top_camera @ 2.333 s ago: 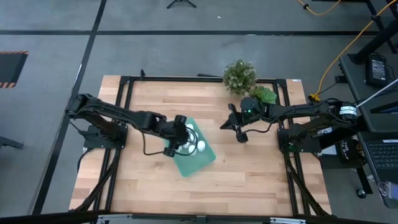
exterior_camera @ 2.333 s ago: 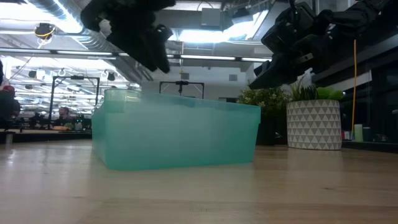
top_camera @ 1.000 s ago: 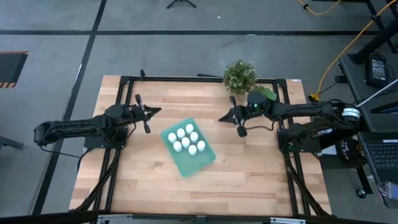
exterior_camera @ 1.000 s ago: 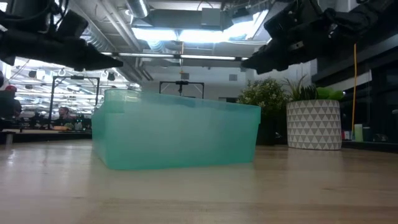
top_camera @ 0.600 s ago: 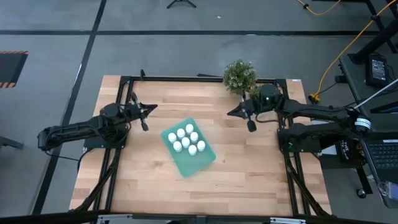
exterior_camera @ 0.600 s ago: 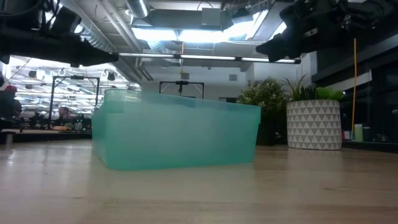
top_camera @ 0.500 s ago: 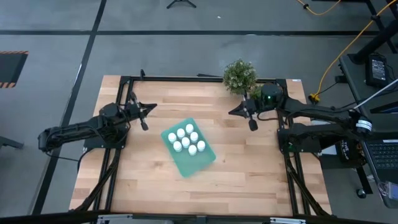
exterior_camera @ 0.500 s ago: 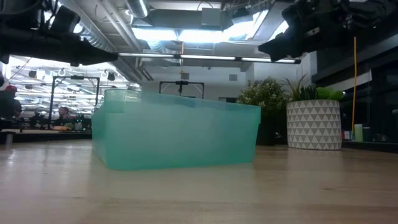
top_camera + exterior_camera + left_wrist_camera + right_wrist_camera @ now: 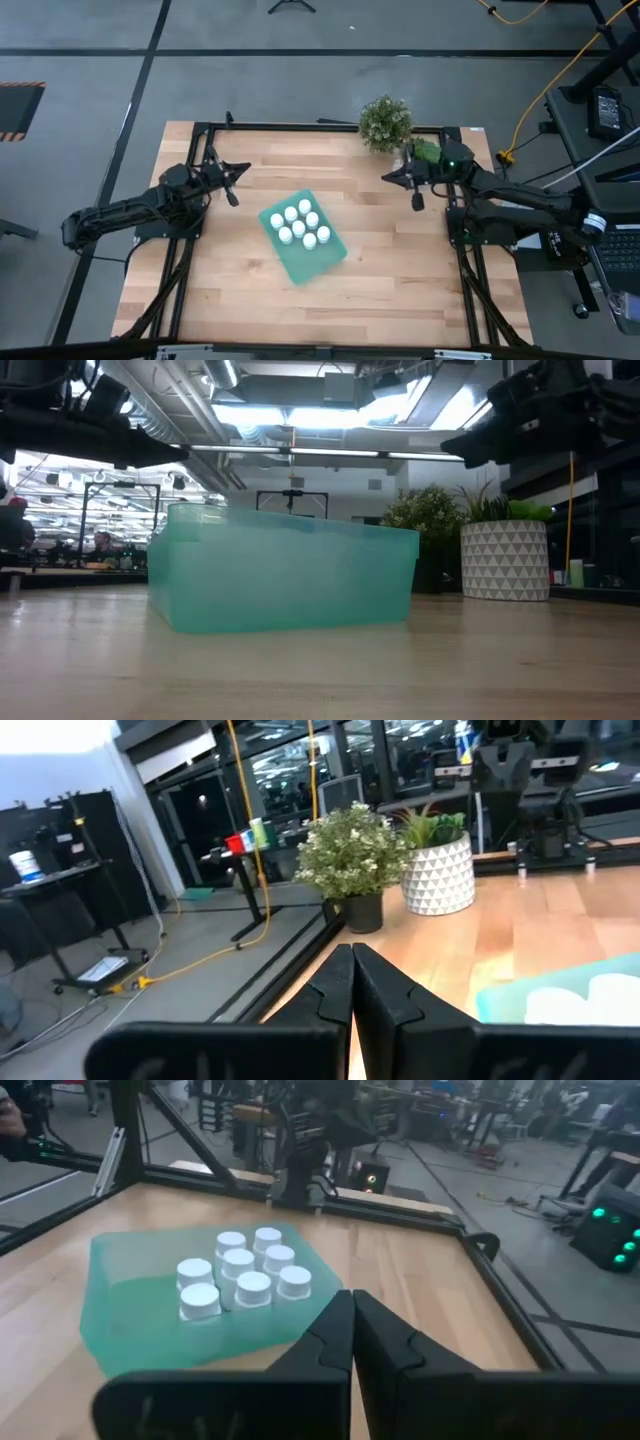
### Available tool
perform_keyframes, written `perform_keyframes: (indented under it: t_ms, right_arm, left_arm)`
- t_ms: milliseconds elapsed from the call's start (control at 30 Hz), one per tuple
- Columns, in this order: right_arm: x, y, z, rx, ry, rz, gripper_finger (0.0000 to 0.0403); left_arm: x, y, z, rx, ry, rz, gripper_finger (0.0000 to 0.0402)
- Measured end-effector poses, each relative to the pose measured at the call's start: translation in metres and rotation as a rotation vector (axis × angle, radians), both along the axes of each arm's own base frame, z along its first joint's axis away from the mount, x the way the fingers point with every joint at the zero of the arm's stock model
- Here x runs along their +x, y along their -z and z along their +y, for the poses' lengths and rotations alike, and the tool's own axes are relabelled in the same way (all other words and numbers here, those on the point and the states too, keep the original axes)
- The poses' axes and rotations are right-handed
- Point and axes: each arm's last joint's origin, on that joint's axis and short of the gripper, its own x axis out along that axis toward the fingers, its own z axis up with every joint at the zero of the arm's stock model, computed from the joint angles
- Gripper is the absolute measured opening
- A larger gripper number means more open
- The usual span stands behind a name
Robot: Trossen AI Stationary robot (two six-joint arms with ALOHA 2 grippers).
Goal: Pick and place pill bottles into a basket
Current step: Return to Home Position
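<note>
From above, you see the green basket (image 9: 328, 255) lying askew near the middle of the wooden table (image 9: 400, 290), with the white pill bottles (image 9: 298, 229) standing packed together in it. Only their round caps show, so no label can be read. Your left gripper (image 9: 243, 169) hangs above the table toward its left rear, well apart from the basket. Your right gripper (image 9: 388, 178) hangs toward the right rear, near the white patterned pot (image 9: 436, 160) and the bushy plant (image 9: 385, 122).

From table height, the basket's cloudy wall hides the bottles. The pot with its triangle pattern stands off to the right.

Your left wrist camera shows that arm's fingers (image 9: 375, 995) pressed together and empty, with both plants beyond them and a corner of the basket with white caps.

Your right wrist camera shows its fingers (image 9: 385, 1345) clenched on nothing, and eight caps clustered in the basket beyond.
</note>
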Motion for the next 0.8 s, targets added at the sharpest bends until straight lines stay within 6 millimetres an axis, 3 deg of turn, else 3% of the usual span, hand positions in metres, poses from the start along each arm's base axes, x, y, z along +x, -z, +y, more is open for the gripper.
perform_keyframes:
  t_ms: [167,800]
  right_arm:
    - [-0.011,0.005,0.004,0.008,0.019,-0.020,0.0009]
    - [-0.041,0.003,0.010,0.013,0.023,-0.032,0.0009]
  left_arm:
    - [0.001,0.010,0.000,0.014,0.009,-0.046,0.0001]
    - [-0.006,0.006,-0.001,0.077,-0.071,-0.063,0.0001]
